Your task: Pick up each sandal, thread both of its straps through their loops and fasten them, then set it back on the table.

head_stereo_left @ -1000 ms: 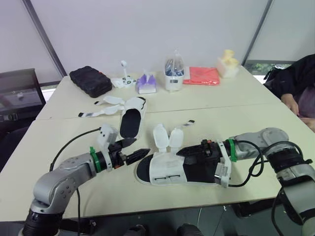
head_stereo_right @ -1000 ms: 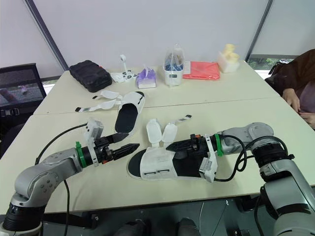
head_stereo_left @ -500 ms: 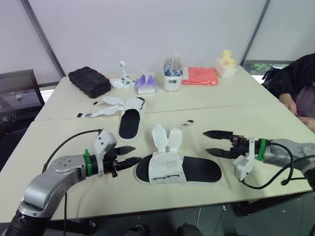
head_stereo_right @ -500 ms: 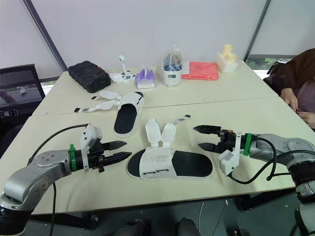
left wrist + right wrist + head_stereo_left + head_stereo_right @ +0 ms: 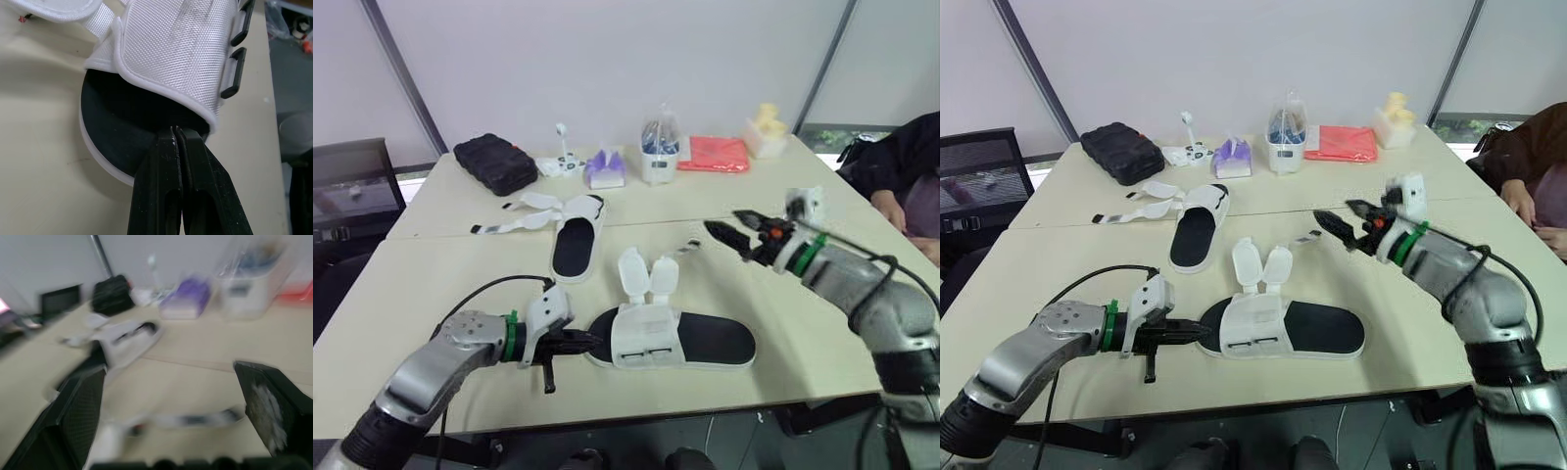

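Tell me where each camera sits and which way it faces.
Left eye view: on the head, facing forward and down over the beige table; both arms show, left claw and right claw.
Right eye view: beside it, same scene.
Left wrist view: along the shut left claw at the near white fabric sandal with a black sole.
Right wrist view: through the open right claw toward the far white sandal.
Shared: the near sandal, in eye and left wrist views.
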### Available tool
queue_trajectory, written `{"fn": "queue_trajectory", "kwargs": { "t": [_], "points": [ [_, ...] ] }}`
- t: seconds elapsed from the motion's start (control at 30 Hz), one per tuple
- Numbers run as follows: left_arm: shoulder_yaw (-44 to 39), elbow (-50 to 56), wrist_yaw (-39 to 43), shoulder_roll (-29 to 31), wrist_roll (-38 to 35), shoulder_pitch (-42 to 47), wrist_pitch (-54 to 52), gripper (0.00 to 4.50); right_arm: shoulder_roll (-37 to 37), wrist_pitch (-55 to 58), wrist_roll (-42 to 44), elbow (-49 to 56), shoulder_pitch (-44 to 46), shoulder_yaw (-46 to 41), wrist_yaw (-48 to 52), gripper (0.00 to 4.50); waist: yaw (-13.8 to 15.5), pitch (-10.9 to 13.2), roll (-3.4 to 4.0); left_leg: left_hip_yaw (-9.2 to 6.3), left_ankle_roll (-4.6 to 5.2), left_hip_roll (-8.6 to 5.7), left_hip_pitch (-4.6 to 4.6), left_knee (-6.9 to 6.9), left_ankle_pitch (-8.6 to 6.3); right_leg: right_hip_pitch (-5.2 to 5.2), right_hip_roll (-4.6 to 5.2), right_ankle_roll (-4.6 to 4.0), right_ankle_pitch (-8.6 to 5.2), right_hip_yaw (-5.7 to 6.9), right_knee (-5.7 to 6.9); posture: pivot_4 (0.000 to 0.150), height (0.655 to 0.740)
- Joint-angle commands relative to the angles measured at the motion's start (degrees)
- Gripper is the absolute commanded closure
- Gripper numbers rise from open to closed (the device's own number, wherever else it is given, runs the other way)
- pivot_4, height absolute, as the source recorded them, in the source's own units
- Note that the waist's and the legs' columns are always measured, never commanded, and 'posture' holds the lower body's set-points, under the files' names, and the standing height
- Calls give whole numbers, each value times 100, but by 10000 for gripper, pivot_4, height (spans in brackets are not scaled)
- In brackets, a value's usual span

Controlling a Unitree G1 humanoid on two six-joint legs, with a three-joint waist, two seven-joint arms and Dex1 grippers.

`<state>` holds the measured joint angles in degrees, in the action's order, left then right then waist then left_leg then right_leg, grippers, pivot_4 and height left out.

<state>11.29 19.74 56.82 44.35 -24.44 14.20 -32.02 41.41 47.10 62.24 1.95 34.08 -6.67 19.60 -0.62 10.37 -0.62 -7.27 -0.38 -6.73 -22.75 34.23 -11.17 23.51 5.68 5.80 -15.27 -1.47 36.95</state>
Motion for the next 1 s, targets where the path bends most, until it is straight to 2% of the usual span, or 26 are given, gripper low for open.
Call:
{"fn": "queue_trajectory", "kwargs": {
  "t": [0.03,0.2,0.3,0.43,0.57,0.77,1.0],
  "points": [
    [-171,19,134,54,-23,65,77,44460,-70,971,671,30,283,-423,-460,0,16,-1,0,-2,0,0,-6,0,-4,5,0,8,5,2,-1,1500,7400],
    [-50,94,152,172,231,31,124,44460,-383,2564,900,-870,677,-425,-1611,0,1,-2,-2,-10,-2,-1,-60,11,-8,52,1,17,17,13,-4,1500,7400],
    [167,63,9,-95,349,126,80,44460,-970,2801,1253,-1429,862,-913,-2393,0,-1,-3,0,-5,-2,0,-65,13,-7,61,1,22,28,12,3,1500,7400],
    [378,74,-4,-267,509,163,95,44460,-1506,2821,1441,-1721,1054,-1425,-3142,0,-15,-3,0,3,-2,0,-70,14,-7,72,-1,28,33,6,11,1500,7400],
    [1000,-156,-122,-590,1132,502,351,44460,-2086,2325,1092,-2376,1417,-1690,-3681,0,-7,-9,2,5,-2,0,-68,19,-7,69,-4,30,36,8,12,1500,7400],
    [963,-100,-52,-640,1171,457,343,44460,-2494,2091,891,-2880,1698,-1974,-4028,0,-14,-11,4,5,1,0,-71,45,-8,60,-12,32,44,8,14,1500,7400],
    [823,-13,-52,-602,1131,328,339,44460,-2782,1699,322,-3006,1774,-1984,-3968,0,-46,-13,8,6,3,1,-71,50,-9,61,-13,34,45,9,19,1500,7400]
  ]
}}
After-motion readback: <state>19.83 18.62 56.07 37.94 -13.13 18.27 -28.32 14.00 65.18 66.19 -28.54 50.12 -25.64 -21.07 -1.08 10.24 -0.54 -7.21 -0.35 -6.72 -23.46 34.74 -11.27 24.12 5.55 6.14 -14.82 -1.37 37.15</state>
